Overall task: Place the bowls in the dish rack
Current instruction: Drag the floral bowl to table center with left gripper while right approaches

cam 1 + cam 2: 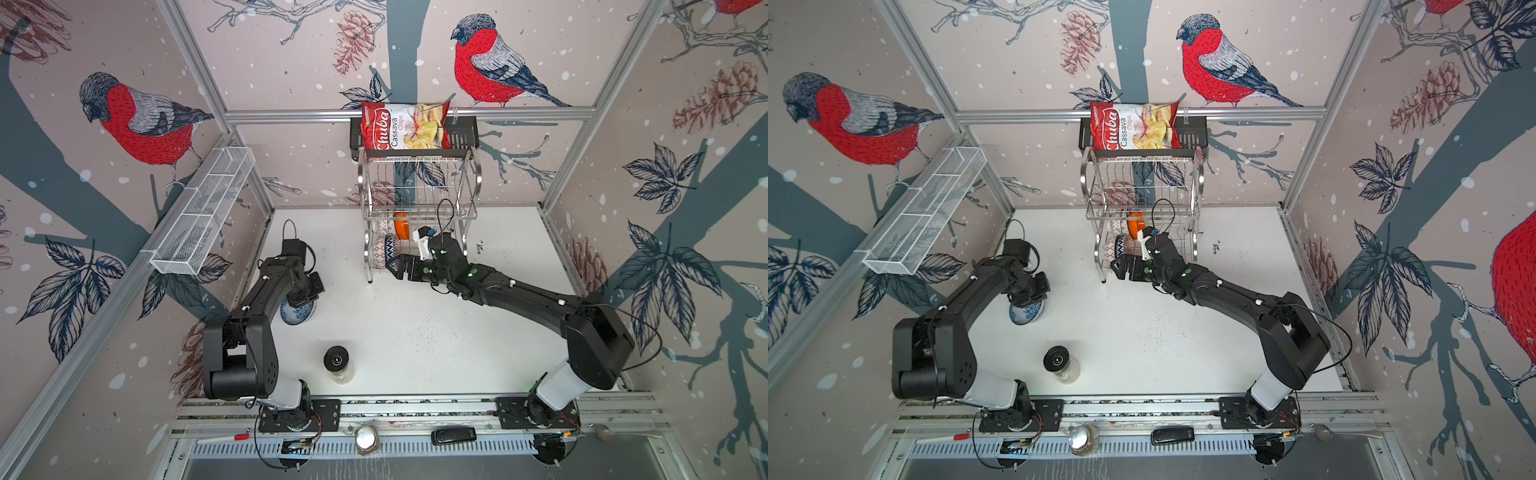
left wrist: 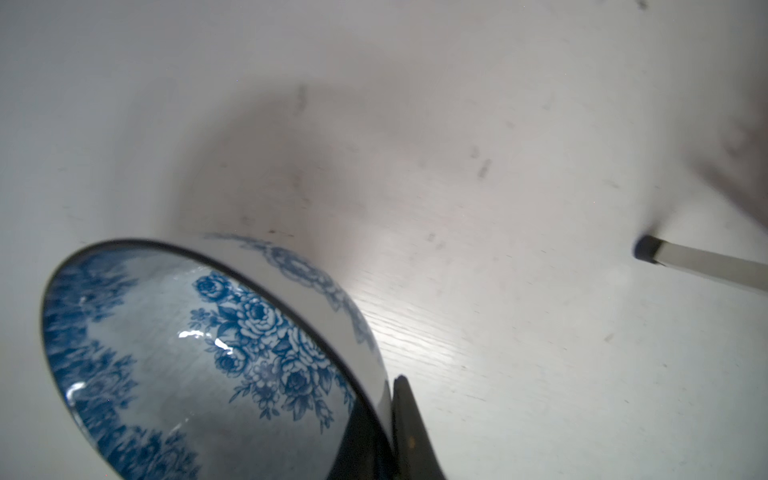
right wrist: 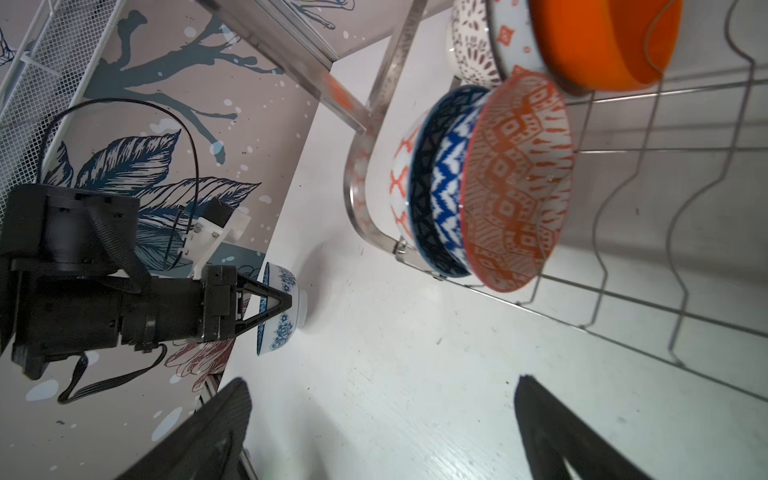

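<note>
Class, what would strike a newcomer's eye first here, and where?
At the left, the left gripper is shut on the rim of the blue-white floral bowl. In the lower tier of the dish rack, patterned bowls and an orange bowl stand on edge; the open right gripper hovers just outside.

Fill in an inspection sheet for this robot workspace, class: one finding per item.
Surface: white tabletop, dark specks.
Job's things: floral bowl tilted, off the rack; orange bowl, red-orange bowl, blue bowl on edge in dish rack lower tier.
Clutter: black-lidded jar; chips bag in black basket; white mesh tray on wall.
Grippers: left gripper shut on floral bowl rim; right gripper open before rack.
Cables: black cable loops at wrists.
Surroundings: bird-patterned walls.
</note>
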Available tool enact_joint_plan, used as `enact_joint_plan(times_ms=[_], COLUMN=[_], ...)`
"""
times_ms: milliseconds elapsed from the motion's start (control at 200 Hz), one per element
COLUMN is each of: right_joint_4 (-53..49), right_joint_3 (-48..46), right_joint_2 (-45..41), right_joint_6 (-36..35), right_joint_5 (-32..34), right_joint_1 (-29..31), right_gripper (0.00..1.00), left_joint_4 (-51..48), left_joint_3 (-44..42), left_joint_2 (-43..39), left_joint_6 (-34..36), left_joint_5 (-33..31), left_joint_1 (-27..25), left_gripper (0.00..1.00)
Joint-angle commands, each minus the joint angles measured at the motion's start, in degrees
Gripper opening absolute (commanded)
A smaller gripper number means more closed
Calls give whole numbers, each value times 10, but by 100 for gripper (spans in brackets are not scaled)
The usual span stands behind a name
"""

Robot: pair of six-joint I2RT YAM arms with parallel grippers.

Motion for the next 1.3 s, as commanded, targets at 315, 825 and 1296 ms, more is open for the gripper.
enact_joint_plan(times_ms=[315,825,1296], right_joint_4=[-74,-84,-120], right_joint_3=[-86,-225,-213], right_joint_2=[-158,-318,-328], right_joint_6=[-41,3,-13], right_joint_5=[-6,-36,13], right_joint_1=[-106,-230,-225], right_gripper=[100,100,100], left_joint_4=[20,28,39], left_joint_3=[71,261,313], left_joint_2=[64,255,288], left_joint_6=[-184,-245,-252], left_joint_5=[-24,-16,-25], left_joint_1=[-303,-505,-519], left_gripper=[0,0,47])
